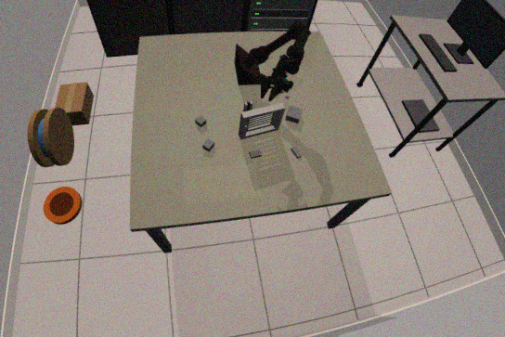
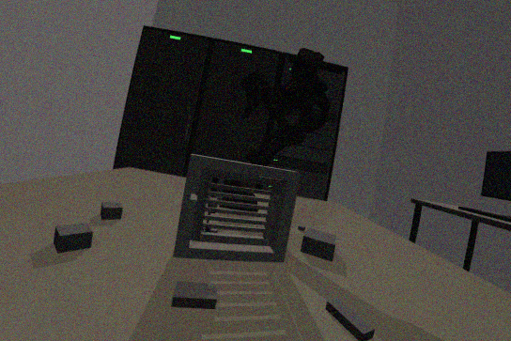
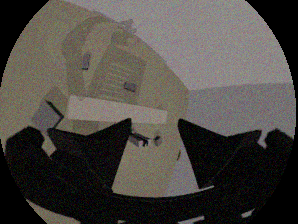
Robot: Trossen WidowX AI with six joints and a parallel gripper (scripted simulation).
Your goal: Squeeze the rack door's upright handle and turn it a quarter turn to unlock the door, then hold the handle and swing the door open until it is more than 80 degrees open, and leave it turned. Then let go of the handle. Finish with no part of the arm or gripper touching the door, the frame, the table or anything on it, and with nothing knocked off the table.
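The small rack's grey frame [image 1: 243, 129] [image 2: 188, 225] [image 3: 117, 109] stands upright on the table [image 1: 176, 181], its slatted door on the side toward the arm. The door's face is mostly hidden, so its exact angle cannot be told; it looks flat against the frame. The dark handle [image 1: 248, 106] [image 3: 140, 139] sticks out behind the frame's upper left part in the top view. My gripper [image 1: 267, 97] [image 3: 154, 121] is open and empty, in the air on the arm's side of the rack. In the wrist view the handle shows between the fingers, farther off and nearer the left finger.
A grey block [image 1: 293, 114] [image 2: 318, 244] [image 3: 47, 116] stands close beside the rack. Two small blocks [image 1: 200, 121] [image 1: 208, 145] lie on its other side. A flat block [image 1: 255, 154] [image 2: 194, 294] and a thin bar [image 1: 296, 152] [image 2: 349, 320] lie beyond the frame.
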